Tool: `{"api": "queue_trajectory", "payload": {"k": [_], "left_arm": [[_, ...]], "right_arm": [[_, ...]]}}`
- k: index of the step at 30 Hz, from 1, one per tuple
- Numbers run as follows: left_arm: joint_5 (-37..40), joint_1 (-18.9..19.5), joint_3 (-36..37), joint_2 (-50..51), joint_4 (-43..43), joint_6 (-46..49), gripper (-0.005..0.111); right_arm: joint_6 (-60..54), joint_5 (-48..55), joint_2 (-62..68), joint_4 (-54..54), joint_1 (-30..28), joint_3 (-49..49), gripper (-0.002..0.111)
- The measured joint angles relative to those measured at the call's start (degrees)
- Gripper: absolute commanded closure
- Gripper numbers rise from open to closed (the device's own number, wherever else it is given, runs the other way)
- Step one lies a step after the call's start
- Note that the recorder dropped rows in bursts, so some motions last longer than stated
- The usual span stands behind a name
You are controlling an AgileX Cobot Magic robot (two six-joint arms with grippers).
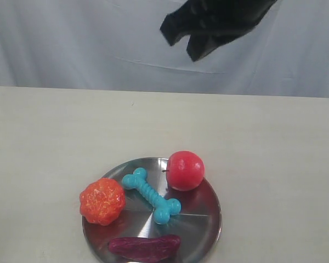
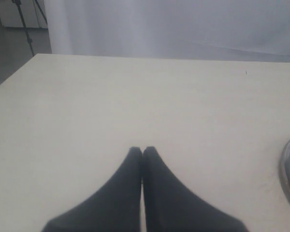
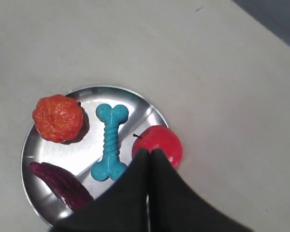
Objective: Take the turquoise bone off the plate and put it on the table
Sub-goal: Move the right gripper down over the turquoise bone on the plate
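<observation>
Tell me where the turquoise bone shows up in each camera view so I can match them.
Exterior view: the turquoise bone lies diagonally on the silver plate, between the orange toy and the red apple.
Left wrist view: not in it.
Right wrist view: the turquoise bone lies mid-plate, beside the red apple.
Shared landmark: the silver plate; its rim just shows in the left wrist view too.

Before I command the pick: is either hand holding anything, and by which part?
Nothing is held: left hand and right hand are shut, empty; the bone lies on the plate.
</observation>
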Motion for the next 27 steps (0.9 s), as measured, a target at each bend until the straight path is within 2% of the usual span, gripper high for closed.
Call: {"api": "queue_trajectory", "payload": {"k": [7,9,13,16,27], "left_arm": [[0.00,0.00,0.00,0.00,0.00,0.00,0.107],[0.00,0.00,0.00,0.00,0.00,0.00,0.107],[0.00,0.00,0.00,0.00,0.00,0.00,0.107],[0.00,0.00,0.00,0.00,0.00,0.00,0.107],[0.00,0.00,0.00,0.00,0.00,0.00,0.107]], "right_arm": [[-0.15,0.21,10.44,0.00,0.00,0.00,0.107],[-0.91,0.21,13.12,0.37,0.00,0.00,0.098],[-2.54,0.21,17.20,2.63,0.00,0.00,0.070],[-3.44,0.21,19.85,5.17,0.00,0.00,0.060],[-5.03,-3.10,26.85,7.12,0.78,0.00,0.061]]}}
